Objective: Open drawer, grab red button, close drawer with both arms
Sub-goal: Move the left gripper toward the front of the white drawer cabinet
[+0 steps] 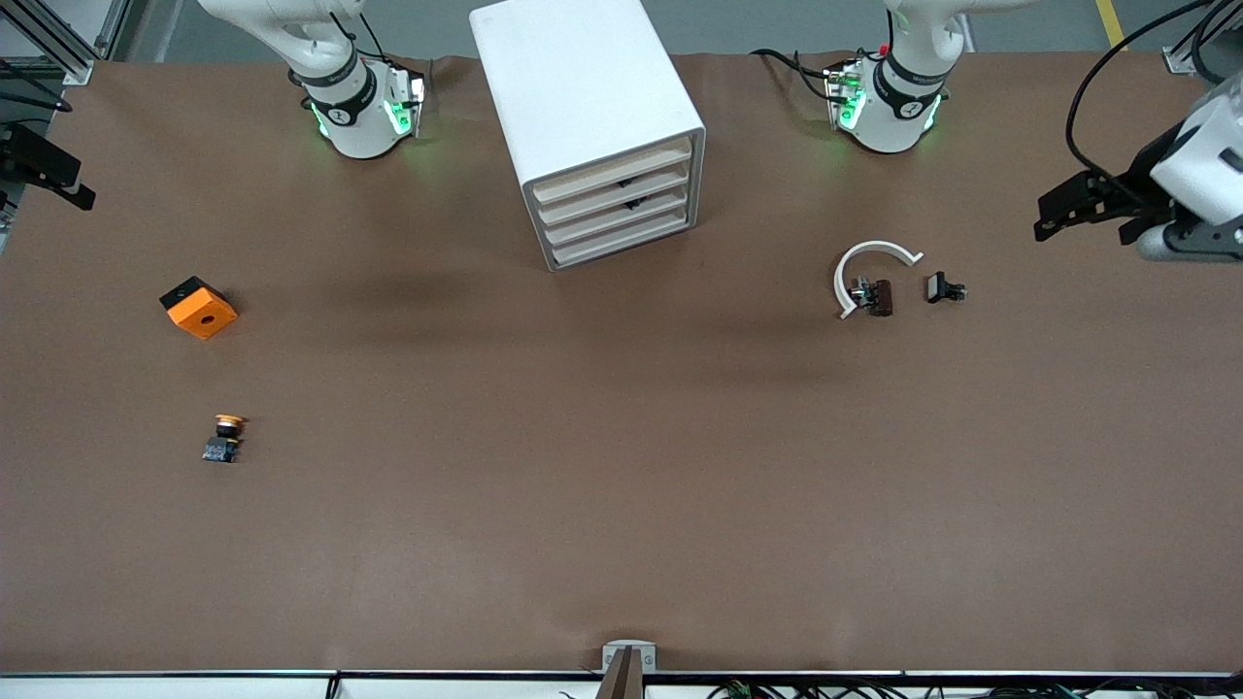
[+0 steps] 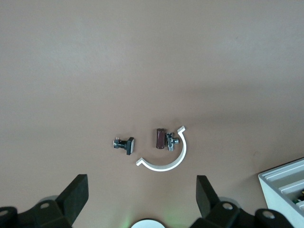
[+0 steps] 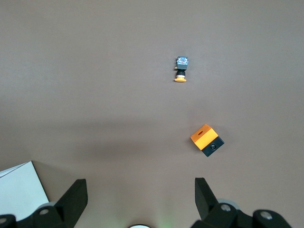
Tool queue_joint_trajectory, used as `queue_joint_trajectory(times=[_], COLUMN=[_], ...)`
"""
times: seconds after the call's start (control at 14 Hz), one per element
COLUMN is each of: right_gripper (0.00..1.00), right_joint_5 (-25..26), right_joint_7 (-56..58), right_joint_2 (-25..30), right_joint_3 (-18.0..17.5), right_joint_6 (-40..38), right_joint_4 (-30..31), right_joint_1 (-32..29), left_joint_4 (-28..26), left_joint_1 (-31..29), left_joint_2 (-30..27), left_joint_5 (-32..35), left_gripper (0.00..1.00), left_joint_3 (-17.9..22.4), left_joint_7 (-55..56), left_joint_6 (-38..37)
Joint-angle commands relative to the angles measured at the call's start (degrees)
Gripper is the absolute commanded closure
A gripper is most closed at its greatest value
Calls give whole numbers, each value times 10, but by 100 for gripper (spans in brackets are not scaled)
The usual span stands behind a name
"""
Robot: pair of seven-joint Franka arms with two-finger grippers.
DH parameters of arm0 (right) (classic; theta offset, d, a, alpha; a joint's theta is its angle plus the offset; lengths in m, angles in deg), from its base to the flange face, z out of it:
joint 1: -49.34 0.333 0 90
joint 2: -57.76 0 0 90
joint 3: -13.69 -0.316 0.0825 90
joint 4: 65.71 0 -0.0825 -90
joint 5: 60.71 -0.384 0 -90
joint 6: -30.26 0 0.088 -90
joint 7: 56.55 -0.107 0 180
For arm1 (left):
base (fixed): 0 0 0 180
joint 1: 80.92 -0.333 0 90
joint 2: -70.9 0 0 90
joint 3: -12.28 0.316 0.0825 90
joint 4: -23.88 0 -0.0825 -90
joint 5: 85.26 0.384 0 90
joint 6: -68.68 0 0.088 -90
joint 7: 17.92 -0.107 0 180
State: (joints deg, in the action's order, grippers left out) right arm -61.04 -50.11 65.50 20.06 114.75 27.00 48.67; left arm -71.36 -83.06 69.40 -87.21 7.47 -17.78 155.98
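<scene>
The left claw [image 2: 142, 197] is wide open and holds nothing. It hangs over the left arm's end of the brown worktop [image 1: 621, 485]. Near it on the worktop lies a white curved piece [image 1: 872, 253], like a ring with a gap. A little brown part [image 1: 882, 297] lies inside the curve. A little black part [image 1: 944, 288] lies just beside the curve, closer to the left arm's end.

The right claw [image 3: 140, 197] is wide open too and holds nothing. It hangs over the right arm's end of the worktop. Near it sits an orange cube [image 1: 199, 309] with a hole in it. A button with a yellow cap [image 1: 225, 437] lies nearer to the front camera than the cube.

A white cabinet [image 1: 583, 87] stands between the two arm bases. Its four drawers [image 1: 614, 201] are all pushed in. The red button cannot be seen anywhere.
</scene>
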Motion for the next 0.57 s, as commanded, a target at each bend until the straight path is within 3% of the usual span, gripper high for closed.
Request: queue_joint_trajectory(times=[0.0,0.5], right_gripper=[0,0], right_joint_5=[3,3], right_joint_7=[3,3], right_joint_2=[12,12], right_joint_3=[-3,-2], right_joint_6=[1,0], right_joint_4=[12,12], right_joint_1=[-5,-6], left_joint_4=[7,7], left_joint_1=[4,63], left_joint_2=[65,217], left_joint_5=[4,68], left_gripper=[0,0], left_joint_3=[-1,-7], left_joint_7=[4,114], left_joint_6=[9,136])
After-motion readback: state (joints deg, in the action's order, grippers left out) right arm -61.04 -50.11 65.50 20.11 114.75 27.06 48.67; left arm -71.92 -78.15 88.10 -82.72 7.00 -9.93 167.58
